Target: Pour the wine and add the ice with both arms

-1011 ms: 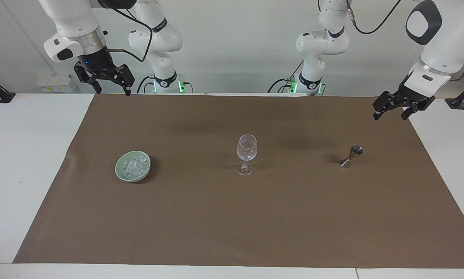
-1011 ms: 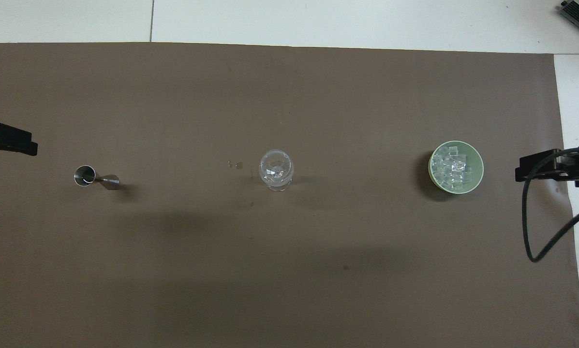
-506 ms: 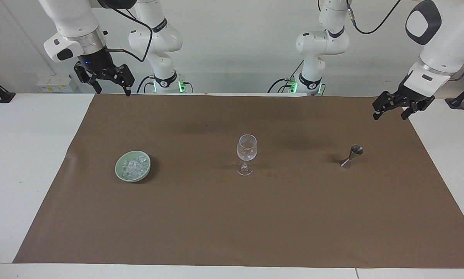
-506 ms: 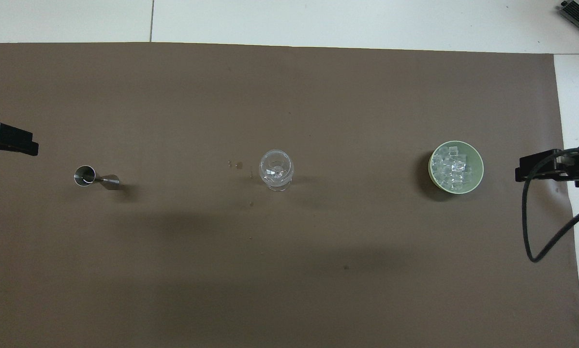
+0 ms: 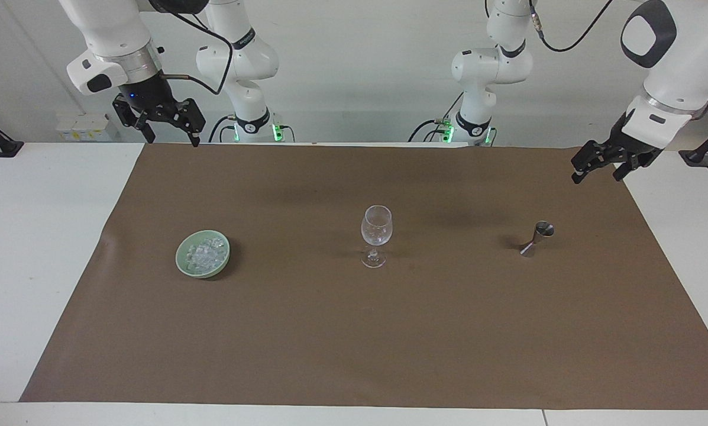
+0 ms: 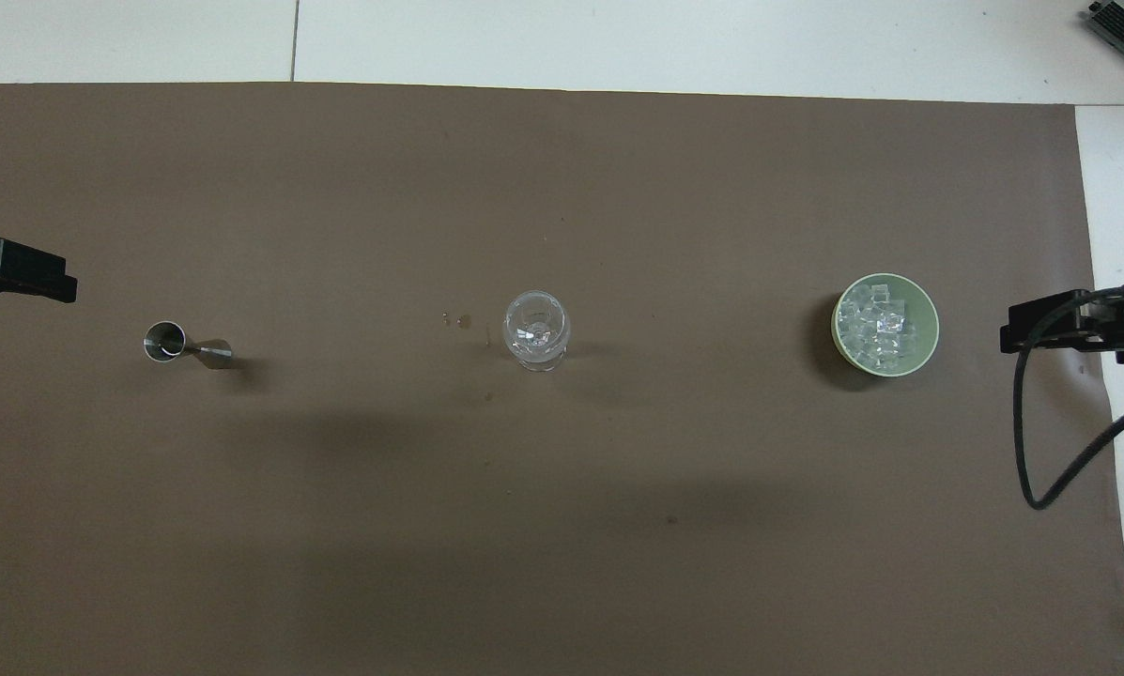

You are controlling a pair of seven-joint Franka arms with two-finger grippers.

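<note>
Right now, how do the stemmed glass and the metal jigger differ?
The stemmed glass is clear and taller; the metal jigger is opaque, silvery and shorter. The glass stands mid-mat, the jigger toward the left arm's end. Both stand upright on the brown mat, untouched by either gripper.

Facing cam sits high across the table from me, looking back at my two bases, set far enough off to take in the whole brown mat (image 5: 354, 331) and both my arms. Overhead cam is high above my end, aimed forward and steeply down, closer in, so only the mat and my black tips at the side edges show. Both share the mat with bowl (image 5: 203, 254), glass (image 5: 376, 232) and metal measuring cup (image 5: 536, 238), flipped half a turn between views.
</note>
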